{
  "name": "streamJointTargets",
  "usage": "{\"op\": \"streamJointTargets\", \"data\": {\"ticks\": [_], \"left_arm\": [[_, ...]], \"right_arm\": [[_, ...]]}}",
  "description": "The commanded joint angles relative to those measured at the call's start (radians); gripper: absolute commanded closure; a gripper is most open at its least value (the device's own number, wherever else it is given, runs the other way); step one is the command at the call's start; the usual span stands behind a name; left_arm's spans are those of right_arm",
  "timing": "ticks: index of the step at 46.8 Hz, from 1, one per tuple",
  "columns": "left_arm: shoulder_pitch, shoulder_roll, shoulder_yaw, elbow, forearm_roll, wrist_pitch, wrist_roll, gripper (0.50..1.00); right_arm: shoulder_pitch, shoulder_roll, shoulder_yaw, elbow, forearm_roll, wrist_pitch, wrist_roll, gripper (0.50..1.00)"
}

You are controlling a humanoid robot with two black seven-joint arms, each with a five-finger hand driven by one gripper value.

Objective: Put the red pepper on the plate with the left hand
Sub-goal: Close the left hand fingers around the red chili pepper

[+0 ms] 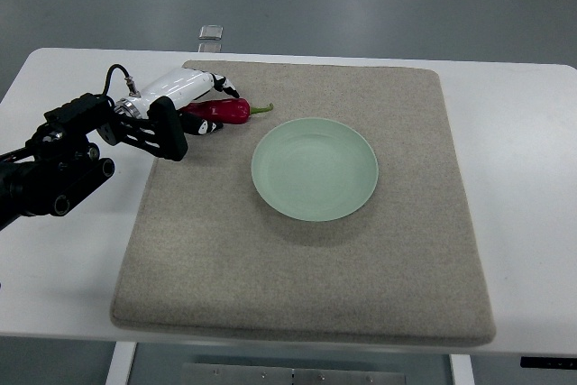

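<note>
Over at the far left corner of the mat [306,295], the left hand [194,101] is right on top of the red pepper [225,111]. That pepper lies lengthwise left to right, green stem pointing right toward the plate [315,169], which sits just beside it, to the right and a little nearer. Fingers [225,87] are curled over the pepper's left end, one dark tip showing beyond it and another at its near side, so they look closed around it, though I can't confirm a firm grip. Pepper's on the mat, not the plate. No right hand anywhere; this one's the left arm's job, a short carry rightward.
</note>
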Motion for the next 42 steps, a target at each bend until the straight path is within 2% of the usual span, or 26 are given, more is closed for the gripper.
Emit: {"op": "streamJointTargets", "data": {"ticks": [1, 14, 24, 27, 42], "left_arm": [[0.000, 0.000, 0.003, 0.000, 0.000, 0.001, 0.000, 0.789], [-0.003, 0.000, 0.003, 0.000, 0.000, 0.001, 0.000, 0.804], [-0.001, 0.000, 0.003, -0.002, 0.000, 0.001, 0.000, 0.840], [-0.003, 0.002, 0.003, -0.002, 0.000, 0.001, 0.000, 0.870], [-0.003, 0.002, 0.003, 0.000, -0.001, 0.001, 0.000, 0.911]], "right_arm": [[0.000, 0.000, 0.000, 0.000, 0.000, 0.000, 0.000, 0.572], [0.000, 0.000, 0.000, 0.000, 0.000, 0.000, 0.000, 0.572], [0.000, 0.000, 0.000, -0.001, 0.000, 0.000, 0.000, 0.572], [0.000, 0.000, 0.000, 0.000, 0.000, 0.000, 0.000, 0.572], [0.000, 0.000, 0.000, -0.001, 0.000, 0.001, 0.000, 0.572]]}}
